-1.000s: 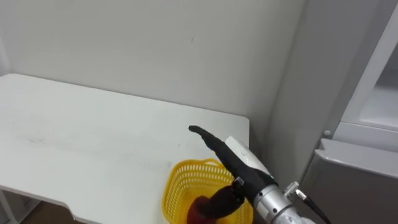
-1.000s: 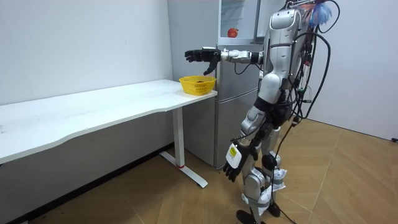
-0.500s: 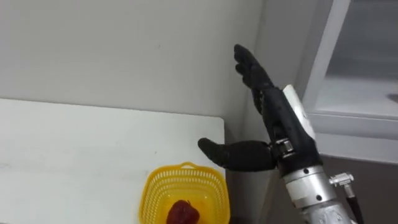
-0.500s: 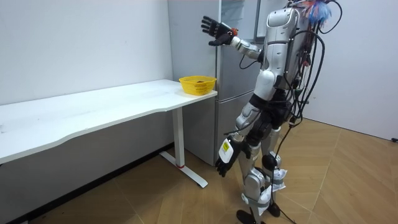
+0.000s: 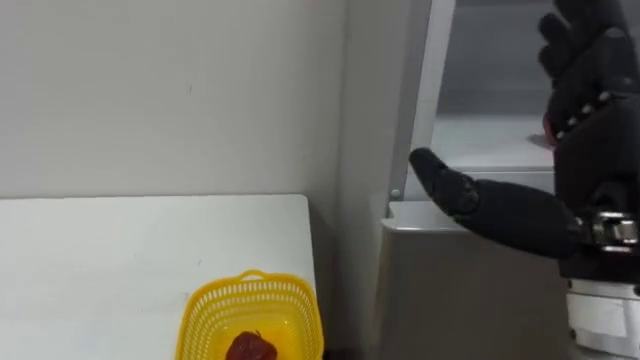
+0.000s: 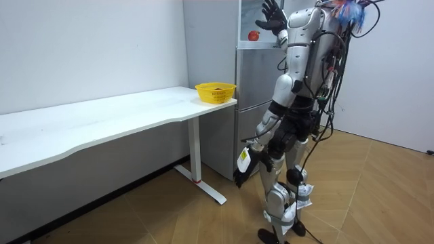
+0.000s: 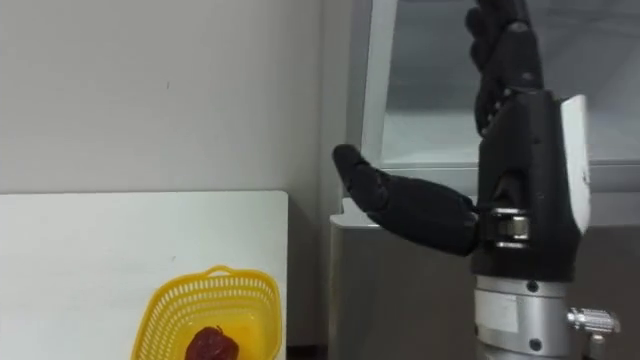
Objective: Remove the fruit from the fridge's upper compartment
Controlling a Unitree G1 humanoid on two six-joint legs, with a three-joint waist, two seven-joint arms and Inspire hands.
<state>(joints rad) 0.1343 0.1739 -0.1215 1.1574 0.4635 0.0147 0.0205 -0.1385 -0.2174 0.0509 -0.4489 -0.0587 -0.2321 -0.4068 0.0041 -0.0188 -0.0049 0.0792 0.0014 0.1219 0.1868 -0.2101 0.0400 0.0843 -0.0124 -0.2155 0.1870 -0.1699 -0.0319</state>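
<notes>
Right robot hand (image 7: 525, 150) high at the open upper fridge (image 6: 248, 17), fingers spread, holding nothing. Room view catches the red fruit (image 6: 253, 35) on its shelf; eye views show a yellow basket (image 7: 205, 295) on the table (image 7: 90, 240).

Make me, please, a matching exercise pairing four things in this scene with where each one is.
Things:
1 yellow basket
2 dark red fruit
3 right hand
4 left hand

Places:
A hanging low by the robot's thigh
B on the white table, at its end next to the fridge
C raised, fingers straight, before the fridge's open upper compartment
D inside the basket

Pairs: 1-B; 2-D; 3-C; 4-A
</notes>
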